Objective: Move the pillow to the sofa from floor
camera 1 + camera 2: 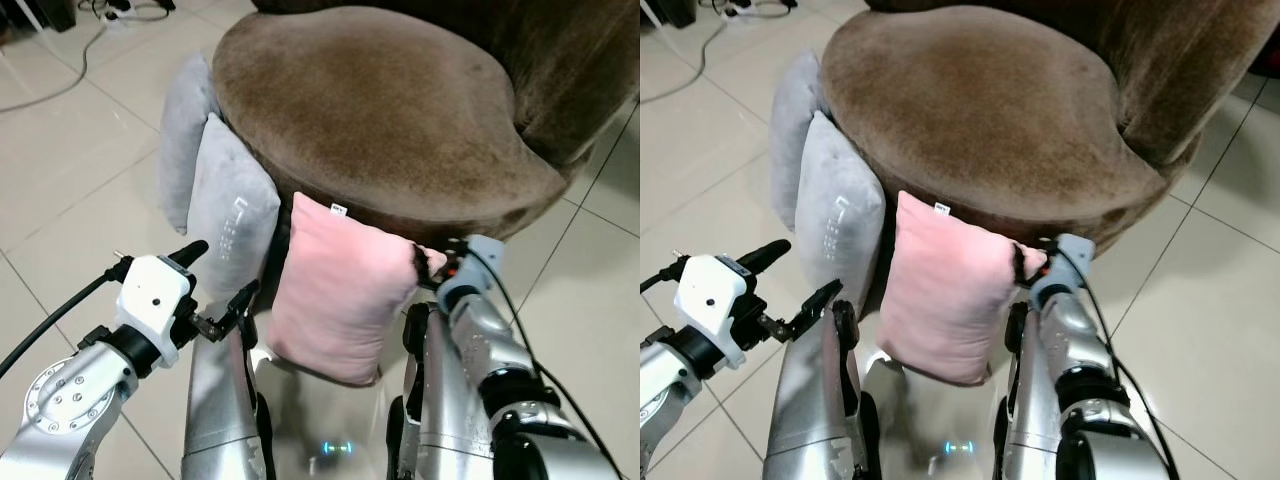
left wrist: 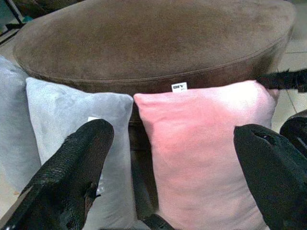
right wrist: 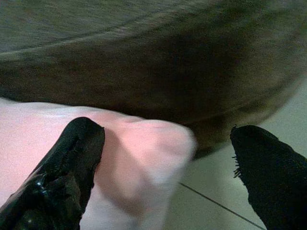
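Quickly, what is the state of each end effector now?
Left end effector: open, holding nothing, facing the pink pillow.
Right end effector: open around the pillow's corner, not closed.

Pink pillow (image 1: 340, 295) at right hand (image 1: 432, 262), two grey pillows (image 1: 228, 215) beyond left hand (image 1: 222, 290), brown sofa (image 1: 380, 100), pale tiled floor (image 1: 60, 180).
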